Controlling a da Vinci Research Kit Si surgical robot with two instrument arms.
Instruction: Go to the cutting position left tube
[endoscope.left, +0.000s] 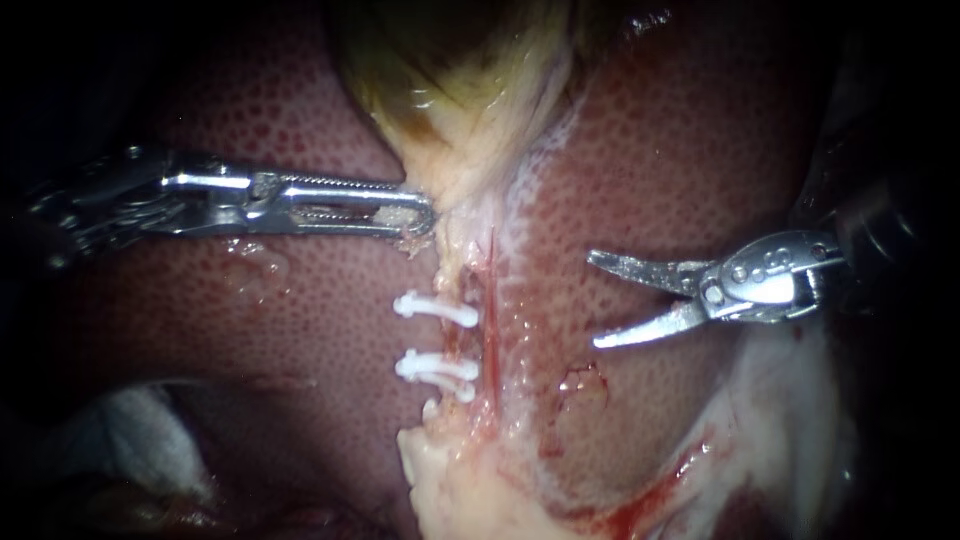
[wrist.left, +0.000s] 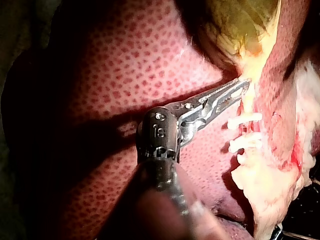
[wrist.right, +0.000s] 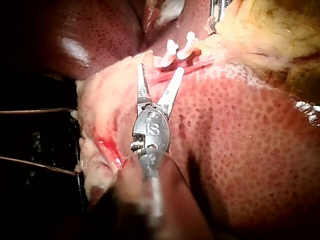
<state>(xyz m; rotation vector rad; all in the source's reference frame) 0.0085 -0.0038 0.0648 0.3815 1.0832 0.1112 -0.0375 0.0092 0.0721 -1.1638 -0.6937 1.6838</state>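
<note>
Liver (endoscope.left: 300, 330), white clips (endoscope.left: 437, 309), right instrument (endoscope.left: 594, 300)

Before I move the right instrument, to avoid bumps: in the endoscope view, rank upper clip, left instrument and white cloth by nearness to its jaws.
1. Upper clip, left of the right instrument's open jaws.
2. Left instrument, upper left, gripping the gallbladder neck.
3. White cloth, far lower left.

The gallbladder (endoscope.left: 460, 80) lay at the liver's (endoscope.left: 300, 330) upper edge, its neck gripped between the left instrument's (endoscope.left: 425, 215) jaws. Below, three clips (endoscope.left: 437, 309) crossed the left tube (endoscope.left: 452, 340); the right instrument (endoscope.left: 594, 300) stood apart to their right.
</note>
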